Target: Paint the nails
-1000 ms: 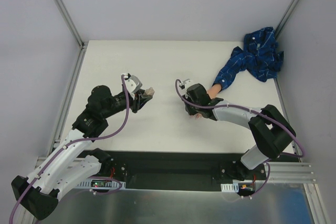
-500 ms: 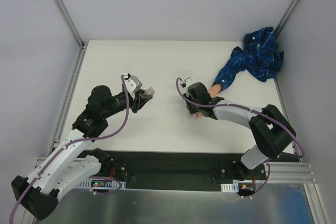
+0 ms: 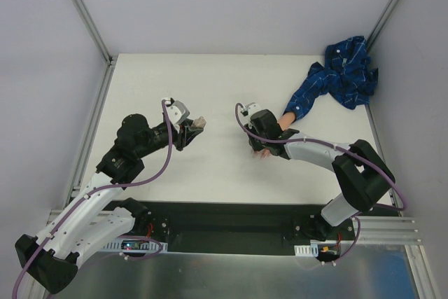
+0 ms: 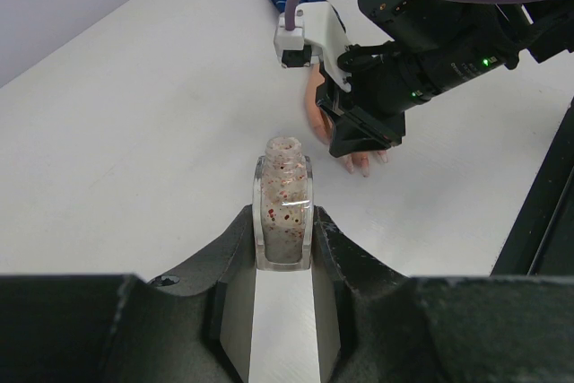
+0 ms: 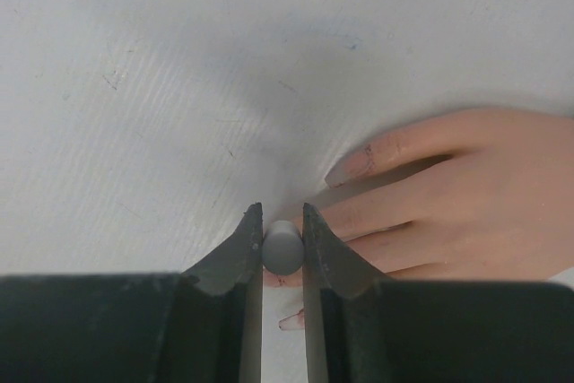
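Note:
A flesh-coloured mannequin hand [image 5: 484, 195] lies flat on the white table, its blue patterned sleeve [image 3: 336, 78] trailing to the back right. Its pinkish nails [image 5: 352, 168] carry small red marks. My right gripper [image 5: 282, 213] is shut on a grey brush cap [image 5: 282, 248], right above the fingertips; the brush tip is hidden below it. In the top view the right gripper [image 3: 257, 146] covers most of the fingers. To the left, my left gripper [image 4: 284, 221] is shut on a small clear polish bottle [image 4: 284, 208] with red specks, its neck uncapped and pointing up.
The sleeve's cloth is bunched in the back right corner. Aluminium frame posts [image 3: 84, 12] run along both sides of the white table [image 3: 210, 89]. A black strip [image 3: 231, 218] with the arm bases edges the near side.
The right gripper has shifted very slightly over the fingers. The left arm and the bottle have stayed still.

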